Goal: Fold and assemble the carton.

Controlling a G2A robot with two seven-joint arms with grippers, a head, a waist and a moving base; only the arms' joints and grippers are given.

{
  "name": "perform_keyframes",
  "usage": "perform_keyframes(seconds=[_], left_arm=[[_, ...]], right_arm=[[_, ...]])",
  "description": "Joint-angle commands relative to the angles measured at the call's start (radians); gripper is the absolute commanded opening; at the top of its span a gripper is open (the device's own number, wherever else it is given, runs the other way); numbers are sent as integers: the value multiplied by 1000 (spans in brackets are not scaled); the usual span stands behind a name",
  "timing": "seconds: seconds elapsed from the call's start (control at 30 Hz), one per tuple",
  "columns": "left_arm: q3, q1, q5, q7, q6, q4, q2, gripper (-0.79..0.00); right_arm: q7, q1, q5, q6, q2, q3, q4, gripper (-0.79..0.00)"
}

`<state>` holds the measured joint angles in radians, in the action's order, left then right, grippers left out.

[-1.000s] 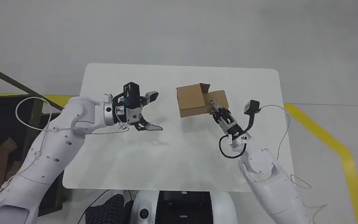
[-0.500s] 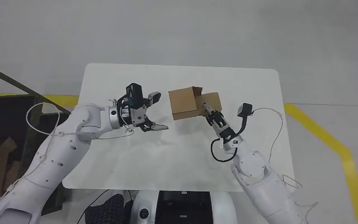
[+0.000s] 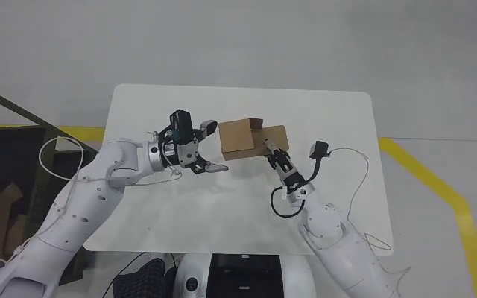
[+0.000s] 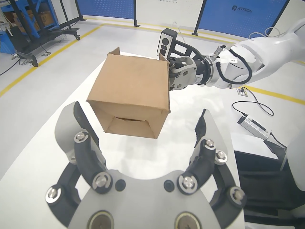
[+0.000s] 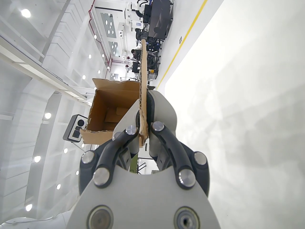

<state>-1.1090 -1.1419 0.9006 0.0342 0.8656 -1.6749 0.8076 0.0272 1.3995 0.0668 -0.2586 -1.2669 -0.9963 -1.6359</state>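
**Carton held over the white bench, one pincer gripping, one spread**

The brown corrugated cardboard carton (image 3: 240,138) hangs above the middle of the white, round-cornered bench (image 3: 328,112). In the left wrist view the carton (image 4: 131,89) sits clear of the bench top (image 4: 35,144), with its shadow on the plain white surface beneath. The end facing that camera shows flaps turned inward around a dark slot.

The right pincer (image 3: 270,153) is closed tight on a cardboard flap at the carton's far end. In its own wrist view the right pincer (image 5: 143,110) shows the flap edge-on between the two fingers, with the carton (image 5: 107,110) open beside it. From the left wrist view, the right pincer (image 4: 170,77) meets the box at its rear corner.

The left pincer (image 3: 216,147) is just beside the carton's near end, spread wide and holding nothing. From its own camera the left pincer (image 4: 140,110) has a finger on either side of the box, neither touching it.

The bench stands on a pale grey floor marked with a yellow line (image 3: 425,171). Blue partition panels (image 4: 238,5) line the room behind, with a black wheeled rack (image 4: 35,13) to one side. The right wrist view shows a white ceiling with round lights (image 5: 25,13).
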Motion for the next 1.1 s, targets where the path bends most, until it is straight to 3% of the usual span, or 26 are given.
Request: perform_keyframes(seconds=[0.0,0.7,1.07], left_arm=[[4,3,8,-6,-2,13,3,0],[8,20,28,-20,38,45,28,-12],[-1,16,55,-40,58,53,36,-129]], right_arm=[[5,2,-2,-1,-2,2,-3,-785],[-17,17,-54,3,-21,9,-9,-785],[-44,17,-48,7,-30,8,-9,-785]])
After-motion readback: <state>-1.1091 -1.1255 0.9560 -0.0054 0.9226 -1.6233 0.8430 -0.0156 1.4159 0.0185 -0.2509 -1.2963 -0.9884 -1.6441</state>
